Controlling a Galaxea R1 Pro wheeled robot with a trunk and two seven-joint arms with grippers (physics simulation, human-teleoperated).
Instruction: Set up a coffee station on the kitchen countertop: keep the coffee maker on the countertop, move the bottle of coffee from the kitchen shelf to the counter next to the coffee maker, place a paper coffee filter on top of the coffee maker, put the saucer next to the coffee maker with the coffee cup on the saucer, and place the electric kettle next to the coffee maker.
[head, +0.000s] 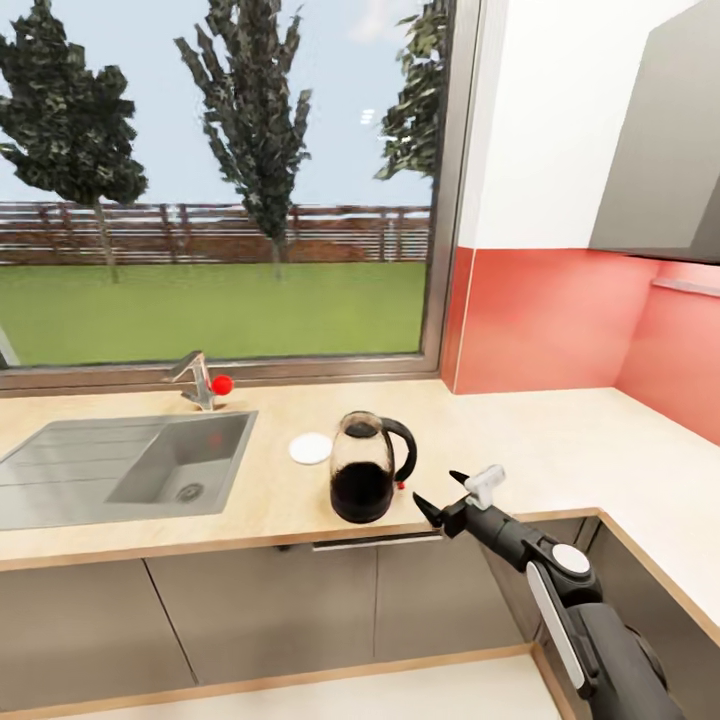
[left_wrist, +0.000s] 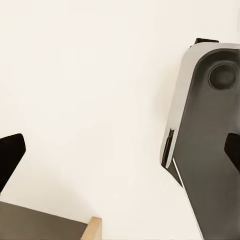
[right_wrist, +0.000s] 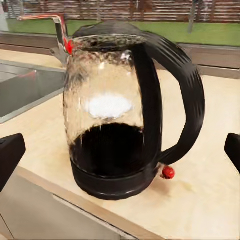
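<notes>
The electric kettle (head: 365, 480) (right_wrist: 115, 115) stands upright on the kitchen countertop (head: 560, 450) near its front edge, handle and red switch (right_wrist: 168, 172) turned to the right. My right gripper (head: 438, 488) (right_wrist: 120, 155) hovers open just right of the kettle at handle height, apart from it. The white saucer (head: 310, 448) lies flat behind and left of the kettle. My left gripper (left_wrist: 120, 152) is open with nothing between its fingers, over pale floor beside my own grey body shell (left_wrist: 205, 135). Coffee maker, bottle of coffee, kitchen shelf, filter and coffee cup are out of view.
An inset steel sink (head: 130, 465) with a faucet (head: 195, 380) and red knob (head: 221, 384) lies left of the kettle. A large window is behind. The countertop turns a corner at the right, under a red backsplash (head: 550, 320) and a grey wall cabinet (head: 660, 150).
</notes>
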